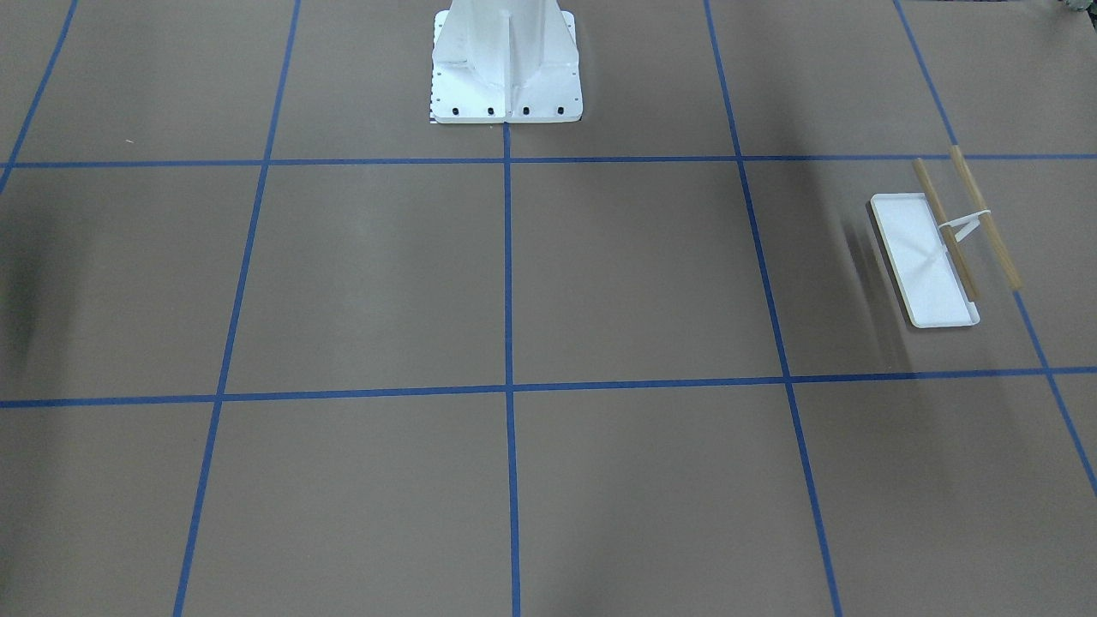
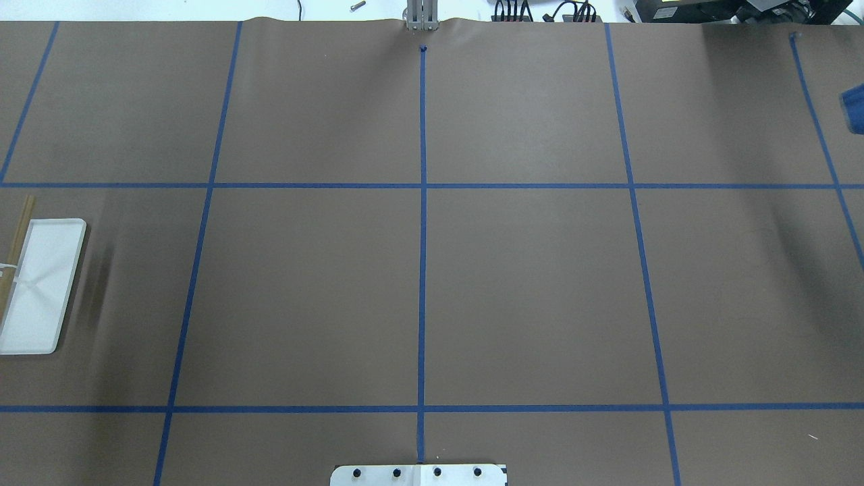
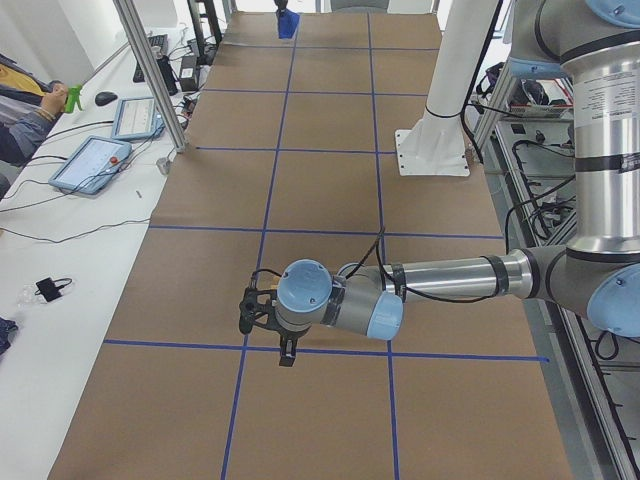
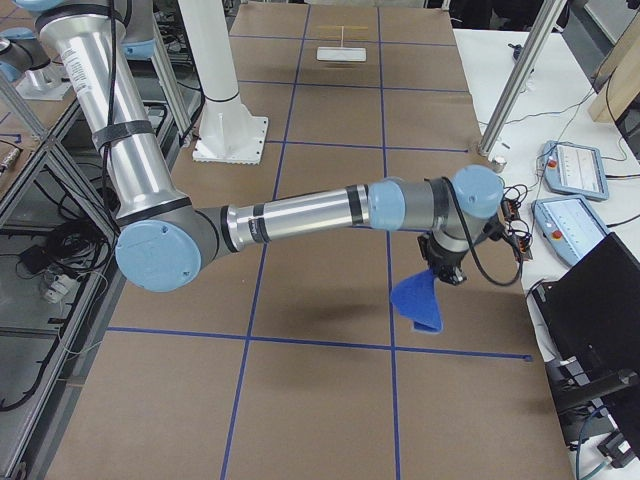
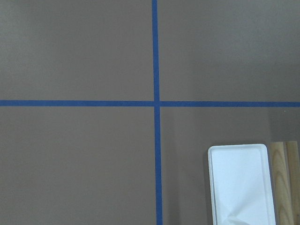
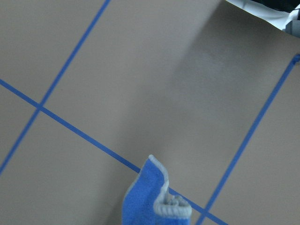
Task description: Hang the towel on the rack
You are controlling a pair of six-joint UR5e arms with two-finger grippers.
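Observation:
The towel (image 4: 415, 300), bright blue with grey edging, hangs in the air from my right gripper (image 4: 441, 272) above the table. It also shows bunched at the bottom of the right wrist view (image 6: 154, 199), at the overhead view's right edge (image 2: 853, 108), and far off in the exterior left view (image 3: 288, 24). The right gripper's fingers show only in side views, but they are shut on the towel. The rack (image 1: 926, 266), a white tray with two wood dowel bars (image 1: 986, 216), stands bare; it also shows in the overhead (image 2: 40, 290), left wrist (image 5: 239, 183) and exterior right (image 4: 342, 52) views. My left gripper (image 3: 268, 335) hovers above the rack; it is empty, but I cannot tell if it is open or shut.
The large white bolted pedestal (image 1: 506, 60) stands at the robot's side, mid-table. The brown table (image 2: 526, 290) has a grid of blue tape lines. Tablets and cables lie on the white bench (image 3: 95, 165) beside the table. A metal post (image 3: 150, 70) rises at the table's far edge.

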